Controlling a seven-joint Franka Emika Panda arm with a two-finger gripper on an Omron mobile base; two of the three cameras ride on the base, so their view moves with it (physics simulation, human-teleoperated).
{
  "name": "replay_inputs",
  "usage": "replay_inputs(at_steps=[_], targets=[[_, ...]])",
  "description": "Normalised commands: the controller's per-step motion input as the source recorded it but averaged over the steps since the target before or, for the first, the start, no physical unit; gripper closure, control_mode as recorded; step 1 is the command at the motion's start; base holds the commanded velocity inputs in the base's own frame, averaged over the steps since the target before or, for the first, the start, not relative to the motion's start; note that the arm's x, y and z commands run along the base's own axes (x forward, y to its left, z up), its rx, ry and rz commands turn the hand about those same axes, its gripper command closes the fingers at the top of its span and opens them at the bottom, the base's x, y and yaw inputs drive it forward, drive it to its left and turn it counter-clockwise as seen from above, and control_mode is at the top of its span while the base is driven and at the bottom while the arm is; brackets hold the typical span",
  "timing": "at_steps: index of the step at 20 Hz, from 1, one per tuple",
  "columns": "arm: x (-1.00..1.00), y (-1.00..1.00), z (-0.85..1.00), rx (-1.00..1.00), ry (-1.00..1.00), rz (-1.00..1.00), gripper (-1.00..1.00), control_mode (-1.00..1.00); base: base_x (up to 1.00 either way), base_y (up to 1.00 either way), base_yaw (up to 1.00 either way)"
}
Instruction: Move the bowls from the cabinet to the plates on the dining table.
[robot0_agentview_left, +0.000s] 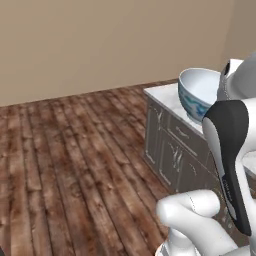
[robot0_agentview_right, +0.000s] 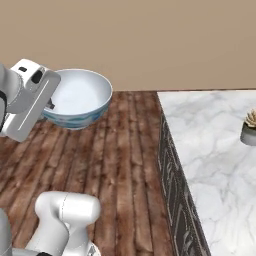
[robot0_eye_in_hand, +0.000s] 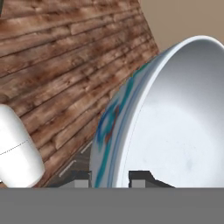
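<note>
No text, label, brand, number or sign can be read on anything here.

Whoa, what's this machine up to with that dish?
A white robot arm is carrying a white bowl with a blue pattern. Its tool is clamped on the bowl's rim, one finger inside and one outside, so the bowl hangs in the air above the wooden floor. Beside it is the marble-topped cabinet, with a small potted plant near its far side. The bowl has not been set down yet.
</note>
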Motion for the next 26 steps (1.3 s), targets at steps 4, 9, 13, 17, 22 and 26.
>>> replay_inputs(at_steps=[4, 9, 13, 17, 22, 26], targets=[[0.0, 0.0, 0.0, 0.0, 0.0, 0.0, 1.0, 1.0, 0.36, 0.31, 0.3], [0.0, 0.0, 0.0, 0.0, 0.0, 0.0, 1.0, 1.0, 0.42, 0.31, 0.29], [0.0, 0.0, 0.0, 0.0, 0.0, 0.0, 1.0, 1.0, 0.56, 0.27, 0.28], [0.0, 0.0, 0.0, 0.0, 0.0, 0.0, 1.0, 1.0, 0.67, 0.17, 0.27], [0.0, 0.0, 0.0, 0.0, 0.0, 0.0, 1.0, 1.0, 0.45, 0.16, 0.34], [0.0, 0.0, 0.0, 0.0, 0.0, 0.0, 1.0, 1.0, 0.06, 0.22, 0.42]])
